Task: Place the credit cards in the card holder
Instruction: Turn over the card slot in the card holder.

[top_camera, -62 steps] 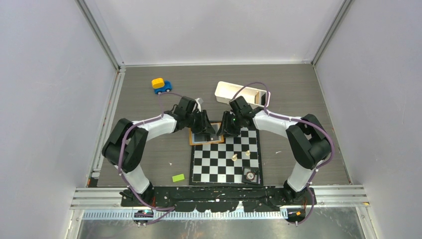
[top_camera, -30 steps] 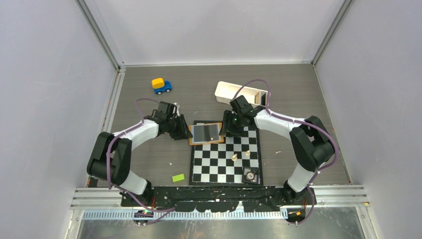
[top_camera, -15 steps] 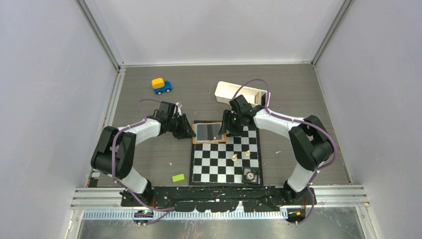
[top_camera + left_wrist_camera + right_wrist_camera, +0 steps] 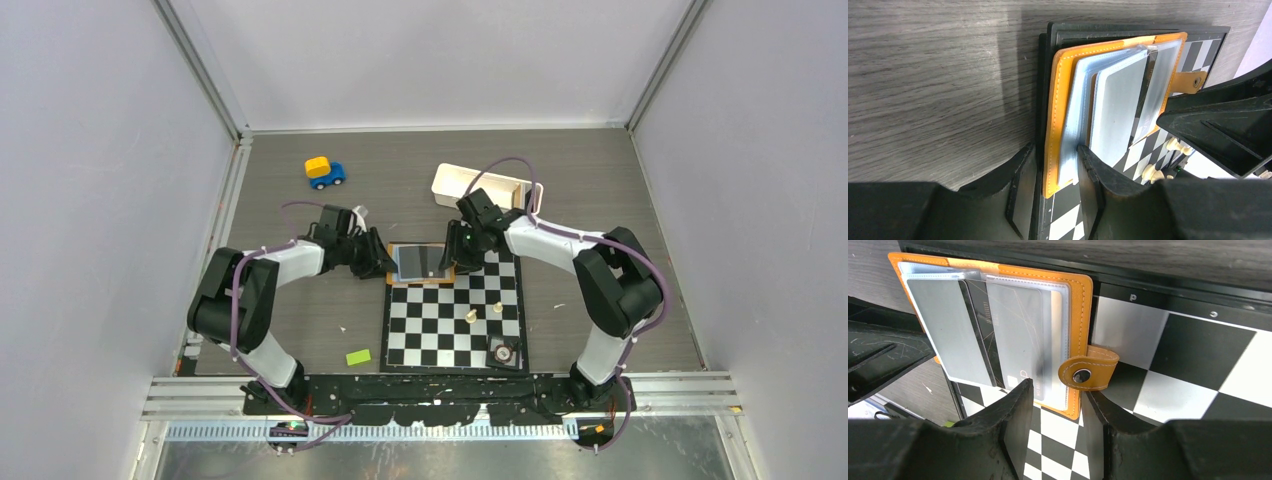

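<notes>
The orange card holder [image 4: 422, 263] lies open on the far left corner of the chessboard, its clear sleeves facing up. In the right wrist view the sleeves hold a light blue-grey credit card [image 4: 943, 325] and a whitish credit card [image 4: 1020, 335]. My left gripper [image 4: 1054, 148] is open and straddles the holder's left cover [image 4: 1053, 130]. One of its fingers [image 4: 1087, 175] rests against a sleeve, the other stands off the cover. My right gripper [image 4: 1058, 390] is open around the holder's right corner, beside the snap tab [image 4: 1087, 374].
The chessboard [image 4: 455, 330] carries two pale chess pieces [image 4: 471, 316] and a small round object [image 4: 502, 351]. A white tray [image 4: 480, 186] stands behind the right arm. A blue and yellow toy car [image 4: 323, 172] sits far left and a green block [image 4: 358, 356] near left.
My left gripper drew away to the left, then came back to the holder's left edge. The right gripper's jaws have widened slightly around the right corner. The holder shifted slightly right.
</notes>
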